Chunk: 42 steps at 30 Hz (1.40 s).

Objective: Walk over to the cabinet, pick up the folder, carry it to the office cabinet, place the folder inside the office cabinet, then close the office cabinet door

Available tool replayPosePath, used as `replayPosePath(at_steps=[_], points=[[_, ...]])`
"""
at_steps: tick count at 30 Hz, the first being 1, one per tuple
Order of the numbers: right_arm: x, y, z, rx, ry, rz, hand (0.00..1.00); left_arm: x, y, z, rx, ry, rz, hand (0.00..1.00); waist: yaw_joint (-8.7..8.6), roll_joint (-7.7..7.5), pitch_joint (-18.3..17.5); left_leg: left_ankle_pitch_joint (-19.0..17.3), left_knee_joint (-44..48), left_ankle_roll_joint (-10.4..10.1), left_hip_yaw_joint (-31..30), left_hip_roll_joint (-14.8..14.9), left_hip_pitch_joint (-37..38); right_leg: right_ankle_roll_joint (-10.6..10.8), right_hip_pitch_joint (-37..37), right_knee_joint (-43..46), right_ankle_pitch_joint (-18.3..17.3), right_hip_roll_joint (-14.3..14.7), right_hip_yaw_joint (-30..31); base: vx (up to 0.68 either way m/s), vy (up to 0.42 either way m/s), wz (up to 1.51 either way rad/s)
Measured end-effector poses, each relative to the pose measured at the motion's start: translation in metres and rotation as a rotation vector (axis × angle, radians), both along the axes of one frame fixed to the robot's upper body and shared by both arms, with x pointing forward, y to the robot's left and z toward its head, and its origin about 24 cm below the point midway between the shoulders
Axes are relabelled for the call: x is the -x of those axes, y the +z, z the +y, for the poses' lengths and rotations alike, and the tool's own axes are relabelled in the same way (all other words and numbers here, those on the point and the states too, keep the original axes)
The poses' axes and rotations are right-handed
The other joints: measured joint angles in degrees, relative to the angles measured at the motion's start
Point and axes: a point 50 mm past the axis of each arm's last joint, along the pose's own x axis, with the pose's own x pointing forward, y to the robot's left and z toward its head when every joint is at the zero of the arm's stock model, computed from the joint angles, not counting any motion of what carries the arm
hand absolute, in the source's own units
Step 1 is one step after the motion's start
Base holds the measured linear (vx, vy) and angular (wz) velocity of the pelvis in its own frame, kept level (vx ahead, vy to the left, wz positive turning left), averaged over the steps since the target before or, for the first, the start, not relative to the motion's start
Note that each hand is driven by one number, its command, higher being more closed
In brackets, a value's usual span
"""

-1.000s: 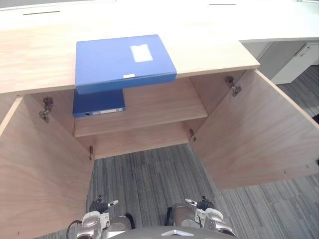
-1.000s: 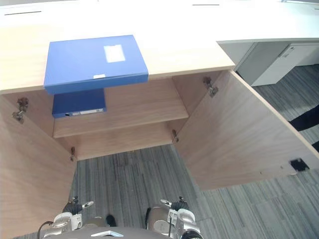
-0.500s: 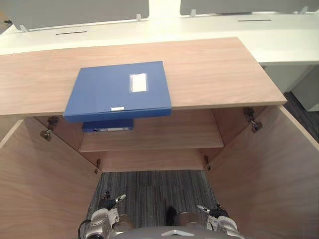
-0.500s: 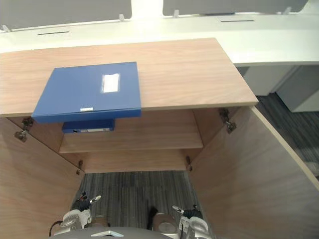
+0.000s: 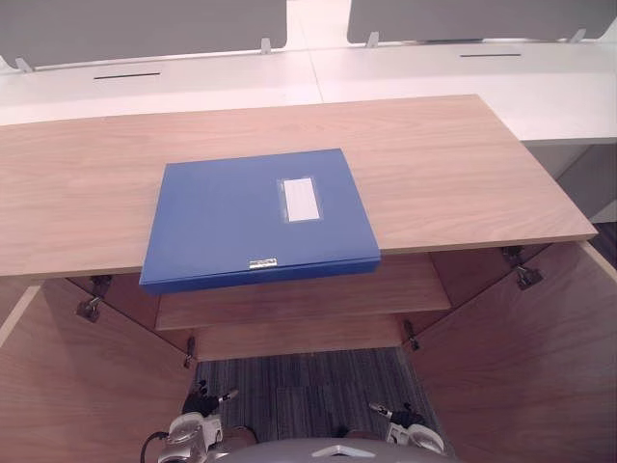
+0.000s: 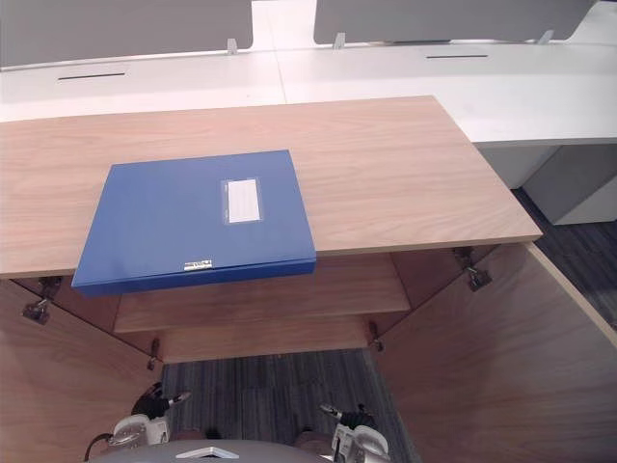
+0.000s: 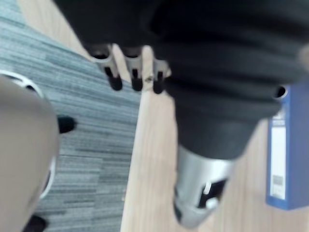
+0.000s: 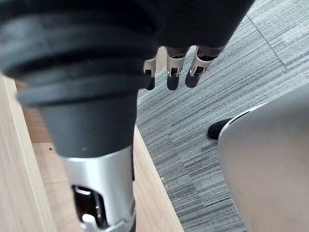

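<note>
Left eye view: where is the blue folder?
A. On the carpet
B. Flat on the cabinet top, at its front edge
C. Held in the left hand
B: the folder lies flat on the cabinet top, its near side at the front edge.

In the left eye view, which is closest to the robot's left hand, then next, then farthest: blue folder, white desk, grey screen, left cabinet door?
From the left hand:
1. left cabinet door, open, just beside it.
2. blue folder, ahead on the cabinet top.
3. white desk, behind that.
4. grey screen, at the very back.
</note>
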Motion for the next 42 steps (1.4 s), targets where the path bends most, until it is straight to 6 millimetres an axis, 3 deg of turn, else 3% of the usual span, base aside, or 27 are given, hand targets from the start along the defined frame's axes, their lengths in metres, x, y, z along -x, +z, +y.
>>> replayPosePath(at_steps=[8,13,16,21,35,42], points=[[0.002,0.0,-0.008,0.025,0.021,0.026,0.0,0.0,0.0,-0.003,-0.011,-0.05,0.001,0.0,-0.3,0.35,-0.2,2.3,-5.7,0.0,-2.2,-0.1,3.0,-0.5,1.9,-2.5,1.4,1.1,-1.1,-0.01,-0.041,0.05],[0.003,0.0,-0.011,0.039,0.027,0.029,0.0,-0.011,0.009,0.0,-0.045,-0.043,-0.074,0.0,-0.37,0.0,0.0,3.3,-7.4,1.0,-3.2,-1.2,2.7,0.0,1.8,-4.5,3.3,0.5,-1.1,-0.08,0.032,0.0],[0.0,0.001,-0.011,0.052,0.061,0.023,0.0,-0.028,0.027,0.005,-0.077,-0.012,-0.213,0.0,-0.59,-0.07,0.0,4.4,-8.8,1.6,-4.6,-2.1,2.7,0.4,1.5,-4.5,3.5,-0.2,-1.9,-0.08,0.018,0.18],[-0.001,0.003,-0.011,0.073,0.094,0.01,0.0,-0.052,0.077,0.014,-0.143,0.009,-0.51,0.0,-0.2,-0.04,0.0,5.7,-10.0,2.0,-6.2,-2.7,1.9,0.6,0.8,-4.2,3.6,-0.6,-2.9,-0.05,-0.001,0.14],[0.004,0.004,-0.01,0.082,0.125,0.009,0.0,-0.065,0.163,0.016,-0.229,-0.005,-0.937,0.0,0.71,0.1,-1.4,6.8,-11.8,2.6,-8.6,-3.2,3.9,0.0,3.1,-4.1,3.3,-0.8,-4.6,-0.01,-0.008,0.07],[0.006,0.003,-0.007,0.081,0.144,0.014,0.0,-0.062,0.192,0.016,-0.248,0.008,-1.069,0.0,1.45,-0.4,-1.7,7.9,-12.0,2.6,-10.6,-3.3,4.0,-0.1,3.6,-3.3,2.9,-1.0,-6.3,-0.06,-0.014,0.14]])
